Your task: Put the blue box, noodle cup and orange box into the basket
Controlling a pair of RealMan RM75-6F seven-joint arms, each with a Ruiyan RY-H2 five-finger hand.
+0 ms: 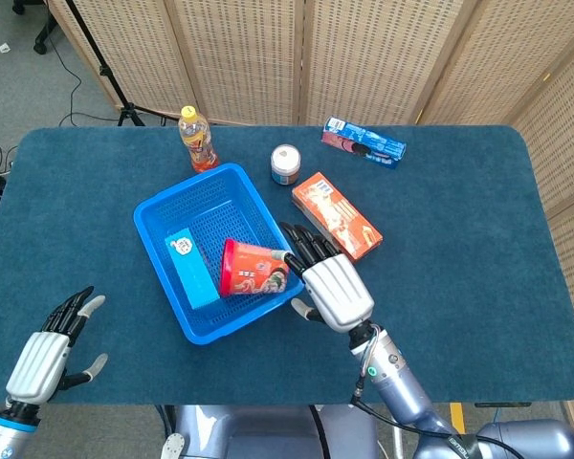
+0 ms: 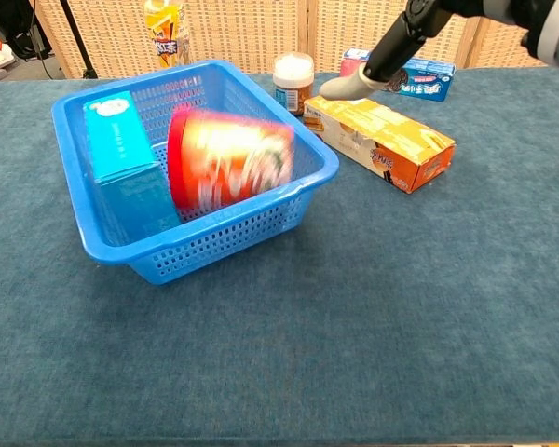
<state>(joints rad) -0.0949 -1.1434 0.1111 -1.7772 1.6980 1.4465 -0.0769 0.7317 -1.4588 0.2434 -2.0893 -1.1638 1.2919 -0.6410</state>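
Observation:
The red noodle cup (image 1: 252, 269) (image 2: 227, 169) lies on its side inside the blue basket (image 1: 163, 210) (image 2: 214, 242), blurred with motion, against the blue box (image 1: 192, 268) (image 2: 121, 168). My right hand (image 1: 327, 284) (image 2: 391, 51) hovers over the basket's right rim, fingers spread, holding nothing. The orange box (image 1: 336, 215) (image 2: 382, 140) lies on the table just right of the basket. My left hand (image 1: 50, 352) is open near the table's front left edge, far from everything.
A yellow-capped drink bottle (image 1: 198, 140) (image 2: 164, 33) stands behind the basket. A small white-lidded jar (image 1: 285, 163) (image 2: 293, 82) sits between basket and orange box. A blue snack packet (image 1: 364, 142) (image 2: 419, 76) lies at the back right. Folding screens stand behind the table.

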